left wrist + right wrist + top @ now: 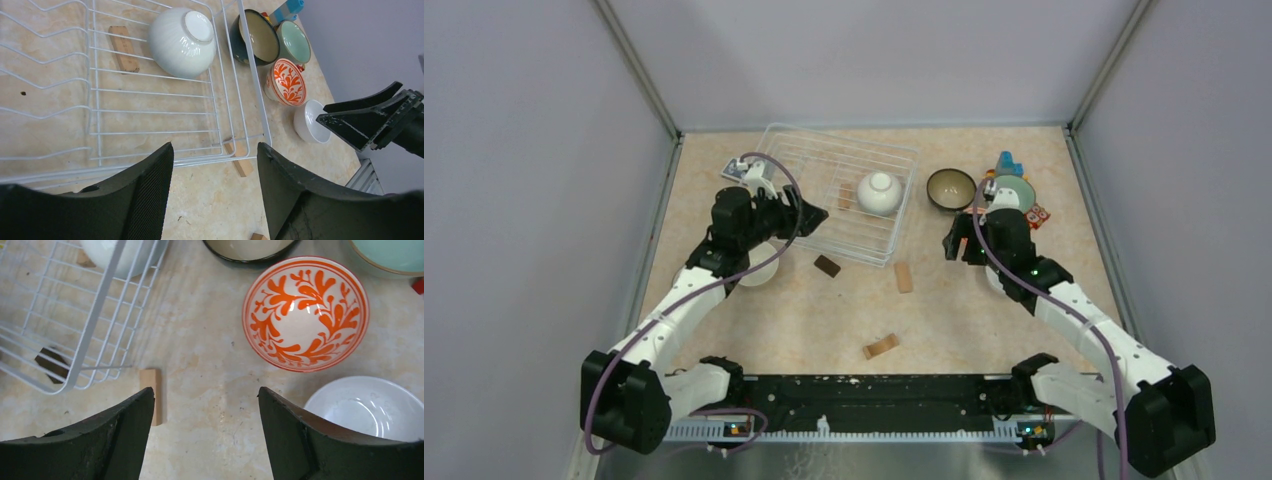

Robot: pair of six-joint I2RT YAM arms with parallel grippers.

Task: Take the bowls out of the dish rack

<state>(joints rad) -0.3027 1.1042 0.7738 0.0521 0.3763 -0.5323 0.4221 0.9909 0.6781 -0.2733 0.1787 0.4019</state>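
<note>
One bowl is left in the dish rack (824, 168), which sits toward the far edge of the counter (964, 320), about midway along it. This white bowl (182, 42) lies in the rack's right-hand part, mouth down on the wires with its foot ring uppermost. It may be tipped a little, though neither view settles that. Being round, it has no long axis, so the approach turns on the upturned foot and the curved wall.

The left gripper (215, 148) hangs over the rack's near-left corner with its jaws apart and nothing between them. From there the bowl lies across the rack, toward the far right. The right gripper (205, 392) is outside the rack's right wall, jaws likewise spread and empty, above bare counter near a wooden block (151, 395). The left arm looks the better placed, since it already faces into the rack.

Four bowls stand upright on the counter toward the right edge: a dark bowl (951, 188), a pale green bowl (1012, 190), an orange-patterned bowl (306, 312) and a plain white bowl (367, 407).
</note>
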